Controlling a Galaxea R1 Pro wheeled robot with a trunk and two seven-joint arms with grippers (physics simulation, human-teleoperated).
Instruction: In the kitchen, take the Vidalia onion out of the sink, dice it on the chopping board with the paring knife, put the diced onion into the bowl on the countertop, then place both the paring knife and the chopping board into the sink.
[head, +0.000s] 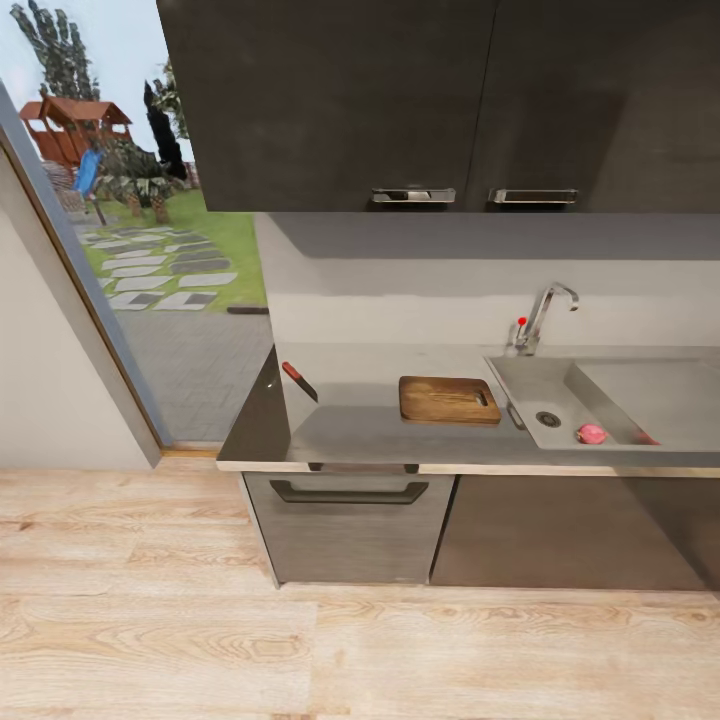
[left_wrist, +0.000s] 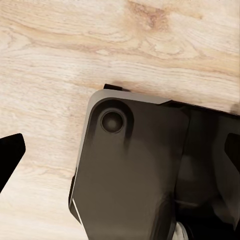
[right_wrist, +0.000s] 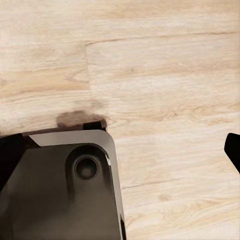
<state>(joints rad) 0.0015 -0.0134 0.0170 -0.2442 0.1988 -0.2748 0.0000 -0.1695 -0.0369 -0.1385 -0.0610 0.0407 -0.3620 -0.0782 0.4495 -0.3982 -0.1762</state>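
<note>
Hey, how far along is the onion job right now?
Nothing looks done. The Vidalia onion lies in the sink, the chopping board is bare, and the paring knife lies on the countertop. Nothing is in hand. Every step is left.

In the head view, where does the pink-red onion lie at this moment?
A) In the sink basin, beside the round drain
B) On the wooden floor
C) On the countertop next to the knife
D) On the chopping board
A: the Vidalia onion rests inside the sink, just beside the drain, while the chopping board on the countertop is bare and the paring knife lies far from it.
</note>
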